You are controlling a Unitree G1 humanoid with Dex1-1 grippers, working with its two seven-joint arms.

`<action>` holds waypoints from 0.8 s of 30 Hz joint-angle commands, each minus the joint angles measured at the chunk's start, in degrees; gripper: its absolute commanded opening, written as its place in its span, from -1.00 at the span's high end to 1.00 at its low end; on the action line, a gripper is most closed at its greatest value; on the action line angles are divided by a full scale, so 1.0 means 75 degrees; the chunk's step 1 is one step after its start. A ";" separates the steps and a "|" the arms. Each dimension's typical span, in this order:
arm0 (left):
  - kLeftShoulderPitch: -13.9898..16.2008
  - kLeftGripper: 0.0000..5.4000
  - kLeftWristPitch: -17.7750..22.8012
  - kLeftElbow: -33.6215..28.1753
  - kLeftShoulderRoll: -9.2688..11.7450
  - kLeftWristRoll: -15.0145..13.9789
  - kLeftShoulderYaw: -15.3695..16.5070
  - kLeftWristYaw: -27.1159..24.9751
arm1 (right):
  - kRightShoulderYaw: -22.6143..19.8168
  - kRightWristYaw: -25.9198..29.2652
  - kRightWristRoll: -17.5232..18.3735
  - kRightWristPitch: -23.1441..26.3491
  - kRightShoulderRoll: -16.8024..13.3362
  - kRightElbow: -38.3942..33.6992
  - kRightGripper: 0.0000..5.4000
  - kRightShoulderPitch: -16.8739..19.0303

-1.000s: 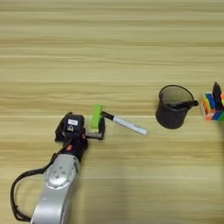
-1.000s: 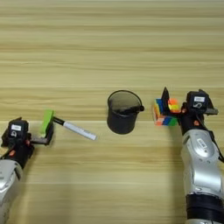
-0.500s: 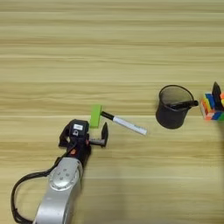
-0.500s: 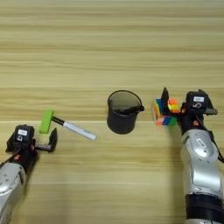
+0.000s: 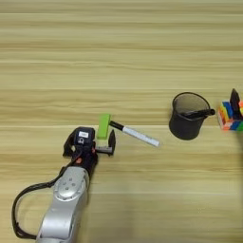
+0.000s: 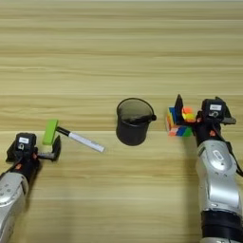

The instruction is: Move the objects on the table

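While your left gripper [image 5: 90, 144] sits spread open and empty, note the lime-green block [image 5: 104, 126] just beyond its right finger, long axis pointing away from you, marker [image 5: 135, 134] cap touching it. Right gripper [image 6: 199, 111] hovers beside the puzzle cube [image 6: 179, 121], open and empty. Mesh cup [image 6: 134, 121] stands between.

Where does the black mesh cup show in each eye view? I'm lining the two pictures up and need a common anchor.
Left eye view: the black mesh cup stands right of centre, near the right edge.
Right eye view: the cup stands near the middle, slightly right.
Shared landmark: the puzzle cube just right of the cup in both views, cut by the frame edge in the left eye view.
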 commanded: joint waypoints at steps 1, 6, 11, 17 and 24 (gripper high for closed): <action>0.0118 -0.86 0.0198 0.0242 -0.0003 0.0056 -0.0075 -0.0034 | 0.0033 -0.0047 -0.0005 0.0041 0.0043 -0.0110 -1.00 -0.0035; 0.0154 -0.69 0.0148 0.0201 0.0005 0.0058 -0.0149 -0.0109 | 0.0028 -0.0047 -0.0001 0.0051 0.0039 -0.0129 -1.00 -0.0030; 0.0155 -0.53 0.0116 0.0187 0.0014 0.0054 -0.0176 -0.0119 | 0.0025 -0.0049 -0.0002 0.0048 0.0037 -0.0125 -1.00 -0.0035; 0.0171 -0.29 0.0092 0.0120 0.0025 0.0032 -0.0173 -0.0115 | 0.0027 -0.0050 -0.0007 0.0045 0.0035 -0.0124 -1.00 -0.0038; 0.0178 -0.05 0.0064 0.0110 0.0024 0.0021 -0.0165 -0.0124 | 0.0030 -0.0050 -0.0012 0.0035 0.0038 -0.0113 -1.00 -0.0038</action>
